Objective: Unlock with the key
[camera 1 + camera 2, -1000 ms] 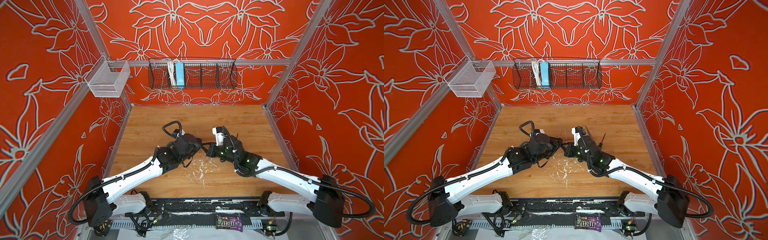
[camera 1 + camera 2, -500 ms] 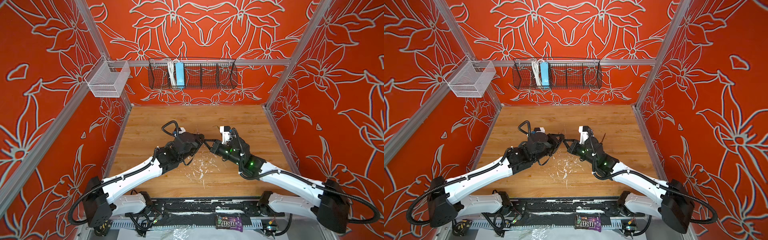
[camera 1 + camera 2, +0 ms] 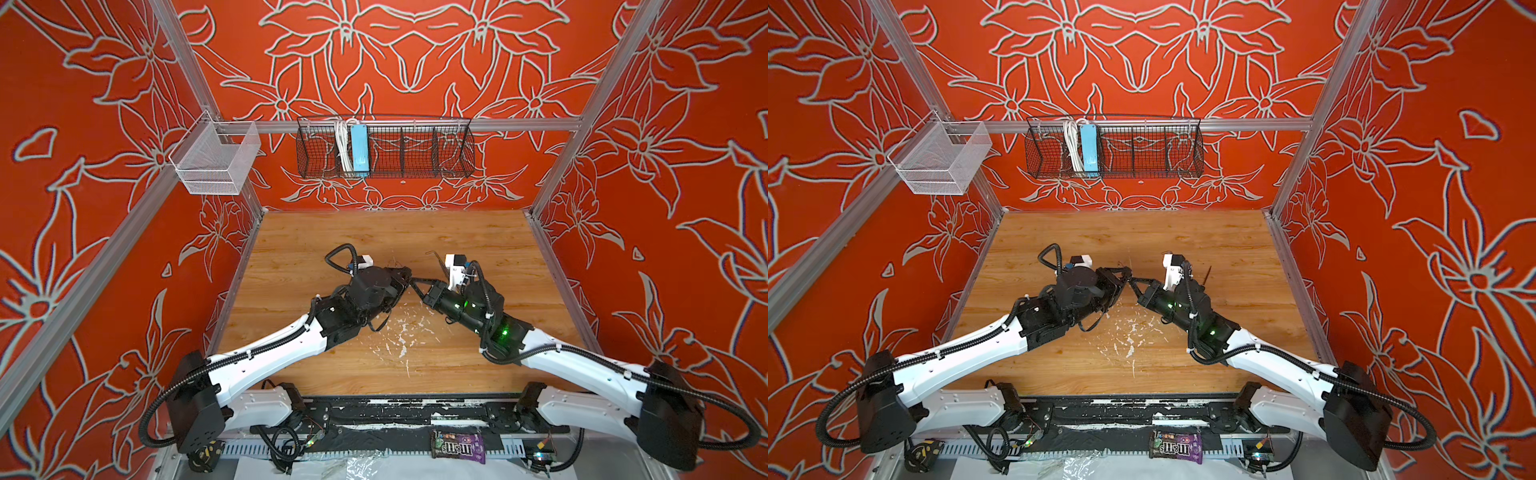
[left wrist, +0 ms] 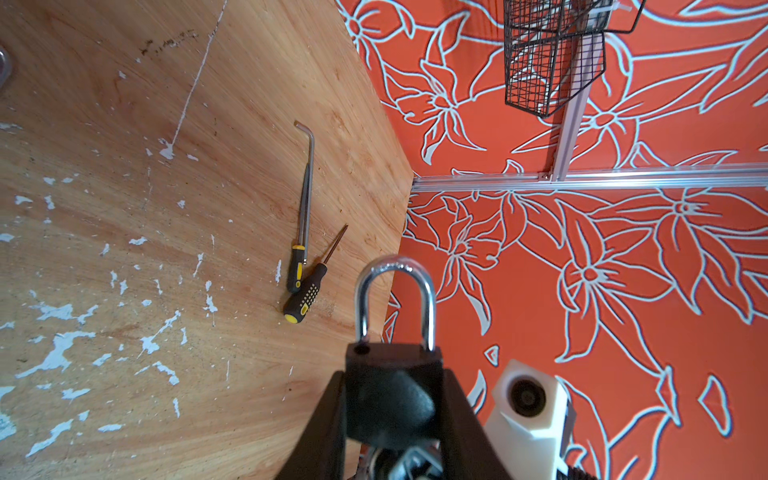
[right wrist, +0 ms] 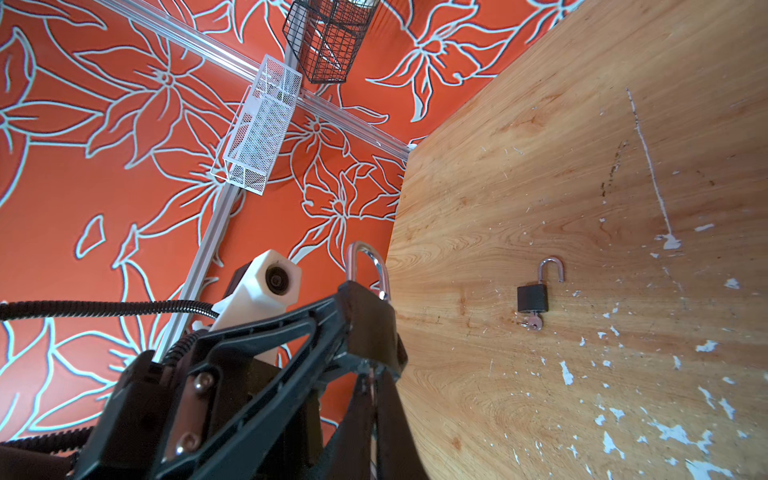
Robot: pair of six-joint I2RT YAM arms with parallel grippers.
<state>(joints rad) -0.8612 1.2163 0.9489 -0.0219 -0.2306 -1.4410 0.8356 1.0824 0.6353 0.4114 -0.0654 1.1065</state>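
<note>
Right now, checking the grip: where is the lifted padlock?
Above the table centre in both top views, the padlock is clamped in the left tool, the right tool at its base.

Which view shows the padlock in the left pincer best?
Left wrist: the padlock is clamped face-on in the left pincer, shackle fully visible. Right wrist shows it side-on, partly behind that pincer. In both top views it cannot be made out where the right pincer meets the left.

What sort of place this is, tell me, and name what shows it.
Probably a robot test cell: a left arm and right arm mounted along a scuffed wooden tabletop, aluminium framing walled with orange flowered panels, and a black wire basket on the back rail.
</note>
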